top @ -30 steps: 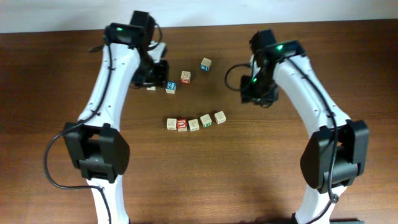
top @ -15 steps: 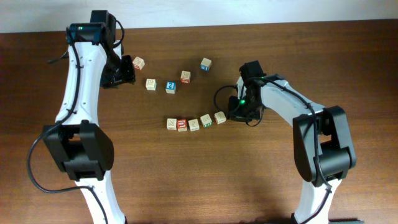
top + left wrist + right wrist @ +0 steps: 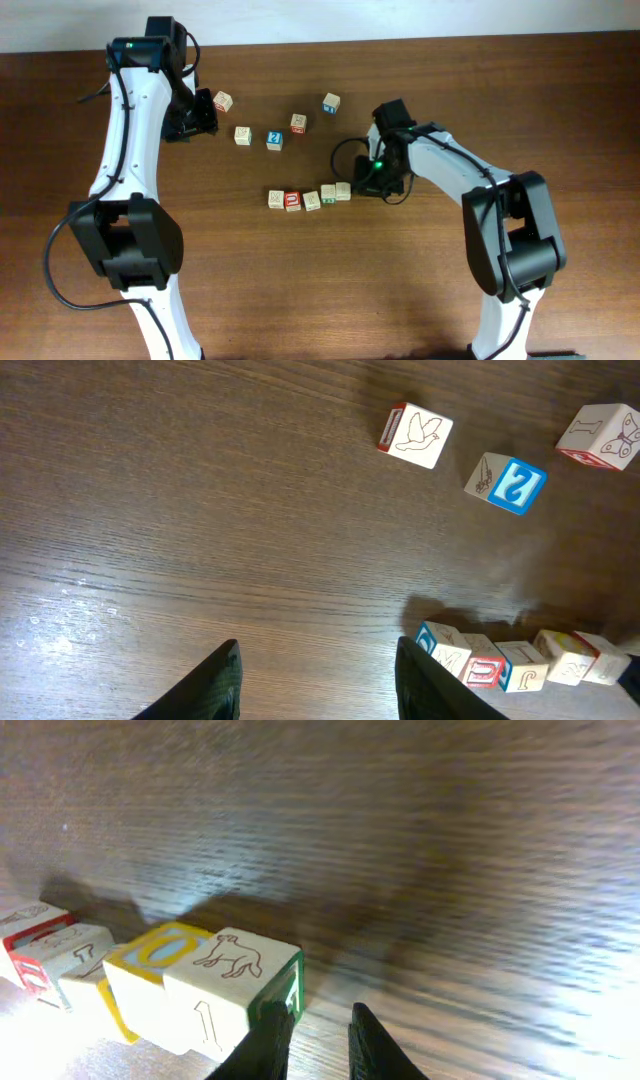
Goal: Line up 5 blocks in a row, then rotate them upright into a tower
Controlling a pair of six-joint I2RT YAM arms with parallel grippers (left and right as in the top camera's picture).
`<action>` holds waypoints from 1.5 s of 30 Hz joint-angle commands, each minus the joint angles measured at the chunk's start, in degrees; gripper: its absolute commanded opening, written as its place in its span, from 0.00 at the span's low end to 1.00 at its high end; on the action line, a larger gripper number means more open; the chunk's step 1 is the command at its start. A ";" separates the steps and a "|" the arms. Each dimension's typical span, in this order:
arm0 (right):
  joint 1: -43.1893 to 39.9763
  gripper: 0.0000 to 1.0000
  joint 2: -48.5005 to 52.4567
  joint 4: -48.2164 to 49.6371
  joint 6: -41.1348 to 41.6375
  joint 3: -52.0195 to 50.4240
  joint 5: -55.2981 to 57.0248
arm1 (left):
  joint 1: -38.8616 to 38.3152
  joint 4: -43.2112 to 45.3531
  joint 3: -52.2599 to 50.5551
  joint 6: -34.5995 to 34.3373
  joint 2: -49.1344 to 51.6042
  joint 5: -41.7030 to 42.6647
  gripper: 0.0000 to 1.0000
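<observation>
Right gripper low beside the end block
I see its jaws a sliver apart, empty (one finger against the block's green side); left gripper hangs half-open, empty

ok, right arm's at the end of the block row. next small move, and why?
Probably open the right gripper wider and lift slightly, so it can straddle the light-wood end cube with the engraved dog. Its fingertips sit close together beside that cube's green-edged side, nothing between them, and the cube touches its yellow-framed O neighbour, so turning it needs a proper hold.
</observation>
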 commanded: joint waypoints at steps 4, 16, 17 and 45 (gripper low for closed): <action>1.99 0.22 0.48 0.39 0.02 -0.26 -0.48 | -0.85 0.15 0.61 -1.22 0.59 -0.59 0.47; 5.03 0.22 0.48 -1.81 -2.95 2.12 -0.63 | -4.57 1.31 0.61 -1.29 5.16 -0.04 0.48; 4.92 0.22 0.46 -3.61 -3.10 4.11 -0.17 | -4.59 1.77 0.61 -1.40 5.20 0.02 0.46; 29.03 0.38 8.74 -16.52 17.94 19.50 25.33 | 2.14 11.80 1.64 -1.40 5.20 -3.58 0.59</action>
